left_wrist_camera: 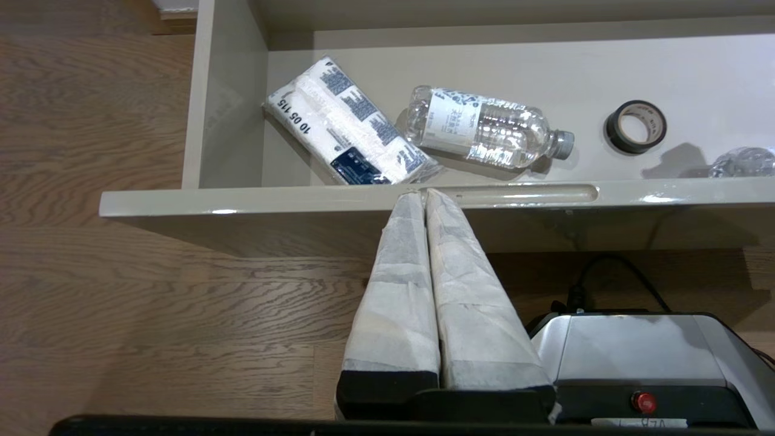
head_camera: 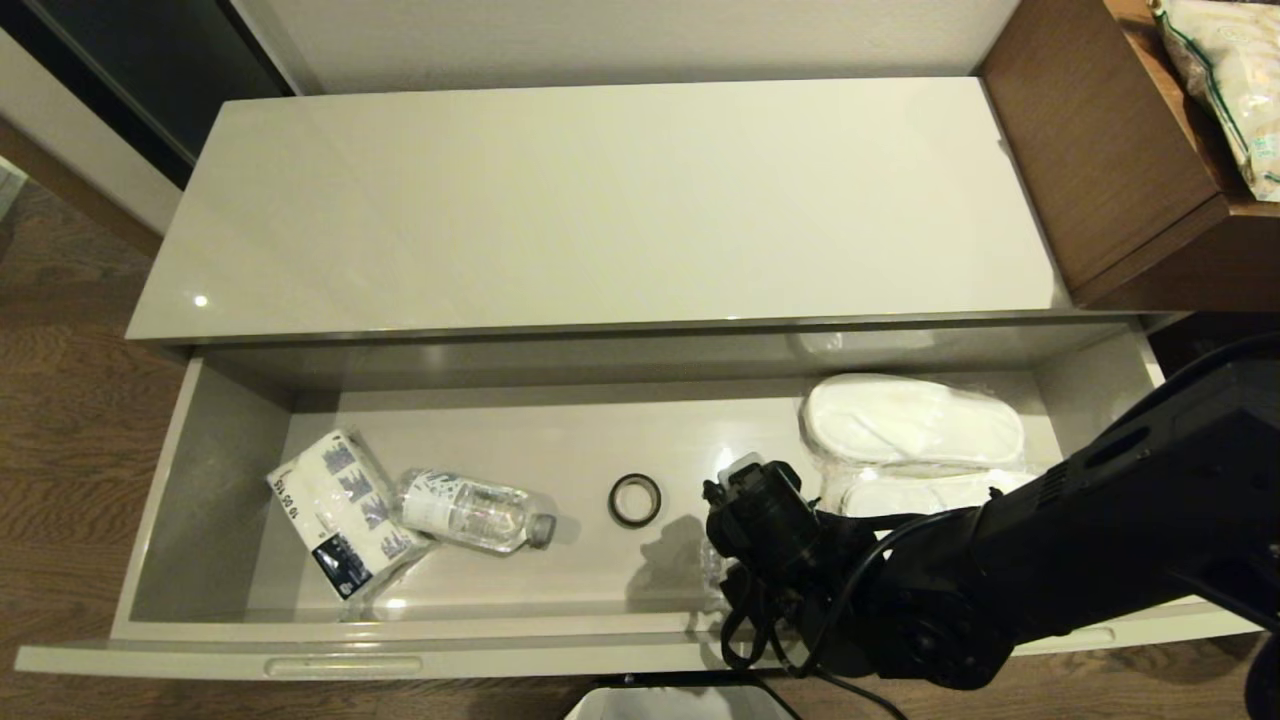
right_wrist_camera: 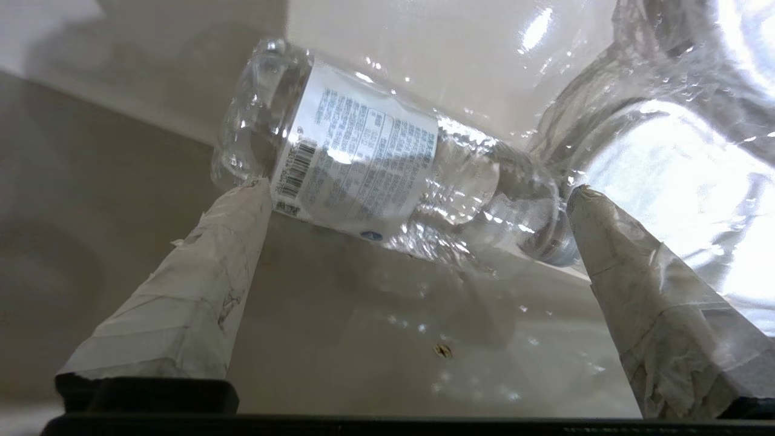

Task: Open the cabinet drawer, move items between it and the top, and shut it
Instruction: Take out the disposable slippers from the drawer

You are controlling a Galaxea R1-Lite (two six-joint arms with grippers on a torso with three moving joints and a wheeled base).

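The cabinet drawer [head_camera: 500, 660] stands pulled fully out below the bare cream-white top [head_camera: 600, 200]. Two bagged white slippers [head_camera: 910, 420] lie side by side at the drawer's right end, the nearer one [head_camera: 930, 490] partly under my right arm [head_camera: 760, 510]. That arm reaches down into the drawer just left of them. My right gripper [right_wrist_camera: 418, 191] is open, its fingertips [right_wrist_camera: 254, 200] at the two ends of a clear water bottle [right_wrist_camera: 363, 163] lying on the drawer floor; crinkly slipper plastic [right_wrist_camera: 678, 151] is beside it. My left gripper [left_wrist_camera: 421, 195] is shut and empty, tips at the drawer's front rim [left_wrist_camera: 242, 203].
At the drawer's left end lie a blue-printed tissue pack [head_camera: 345, 510], another water bottle [head_camera: 475, 512] and a black tape roll [head_camera: 635, 499]. A brown wood desk [head_camera: 1110, 150] with a bagged item [head_camera: 1230, 80] adjoins the top's right end. My base [left_wrist_camera: 636, 351] stands before the drawer.
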